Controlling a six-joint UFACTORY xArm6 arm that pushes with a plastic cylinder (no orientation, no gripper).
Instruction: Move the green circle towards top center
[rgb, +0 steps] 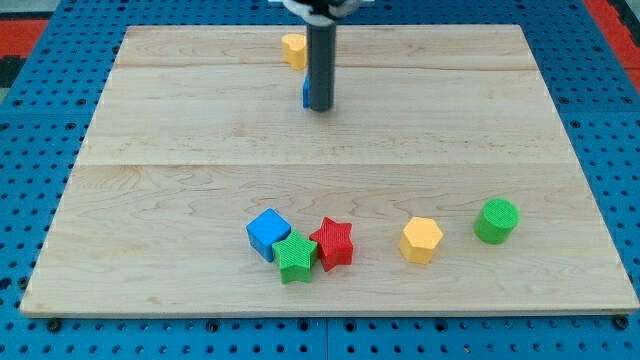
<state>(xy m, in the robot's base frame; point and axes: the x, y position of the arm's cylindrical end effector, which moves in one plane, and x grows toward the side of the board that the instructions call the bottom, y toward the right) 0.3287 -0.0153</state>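
The green circle (496, 220) is a short green cylinder at the view's lower right of the wooden board (180, 130). My tip (319, 107) is far from it, near the view's top centre. The rod hides most of a blue block (306, 92) that shows only as a sliver at the rod's left edge. A yellow block (293, 49) sits just up and left of the rod, partly hidden by it.
Along the view's bottom lie a blue cube (267, 233), a green star (294, 257), a red star (333, 243) touching one another, and a yellow hexagon (421, 240) left of the green circle. Blue pegboard surrounds the board.
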